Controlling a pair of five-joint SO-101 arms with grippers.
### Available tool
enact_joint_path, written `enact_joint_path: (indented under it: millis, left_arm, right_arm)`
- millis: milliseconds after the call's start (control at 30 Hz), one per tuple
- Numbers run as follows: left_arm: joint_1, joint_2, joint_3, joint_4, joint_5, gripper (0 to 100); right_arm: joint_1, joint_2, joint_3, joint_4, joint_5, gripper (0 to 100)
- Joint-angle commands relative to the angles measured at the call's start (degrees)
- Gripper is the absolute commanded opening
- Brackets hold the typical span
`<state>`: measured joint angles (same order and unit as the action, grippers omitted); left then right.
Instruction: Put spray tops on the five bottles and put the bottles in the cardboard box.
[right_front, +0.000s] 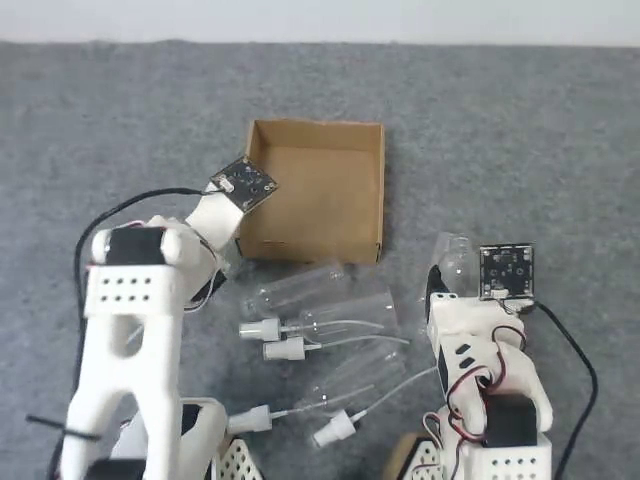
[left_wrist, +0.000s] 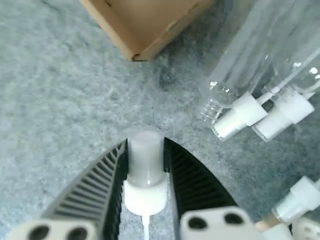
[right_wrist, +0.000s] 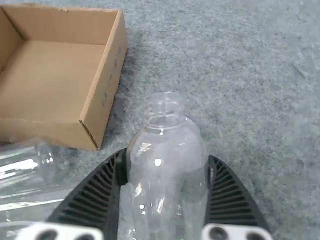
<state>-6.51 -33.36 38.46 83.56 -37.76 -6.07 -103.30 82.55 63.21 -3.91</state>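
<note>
My left gripper (left_wrist: 145, 160) is shut on a white spray top (left_wrist: 145, 165), cap end pointing out past the fingertips, above grey carpet near a corner of the cardboard box (left_wrist: 145, 25). My right gripper (right_wrist: 165, 170) is shut on a clear bottle (right_wrist: 165, 165) whose open neck points toward the carpet beyond the box (right_wrist: 55, 75). In the high view the left arm (right_front: 225, 215) sits at the box's (right_front: 315, 190) near left corner, and the right arm holds its bottle (right_front: 452, 262) to the right of the box. Several clear bottles (right_front: 300, 290) and white spray tops (right_front: 262, 328) lie between the arms.
The open box is empty inside. Loose bottles with spray tops (left_wrist: 240, 115) lie close to the left gripper. Two more spray tops with long tubes (right_front: 335, 430) lie near the arm bases. Grey carpet (right_front: 520, 130) stretches right of and behind the box.
</note>
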Motion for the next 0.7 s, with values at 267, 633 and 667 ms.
enact_joint_path:
  millis: [267,633,667]
  left_arm:
    - [0.0,-17.67,-2.07,0.53,18.37,1]
    - [0.09,-29.1,-1.98,-2.55,41.32,1]
    - [0.09,-29.98,-1.98,-2.9,42.55,1]
  right_arm:
    - [0.92,-0.84,-2.46,-1.36,-1.49,10.9]
    - [1.01,-0.84,-2.11,-3.3,-6.86,11.0]
    - [1.01,-0.84,-2.11,-3.3,-6.95,11.0]
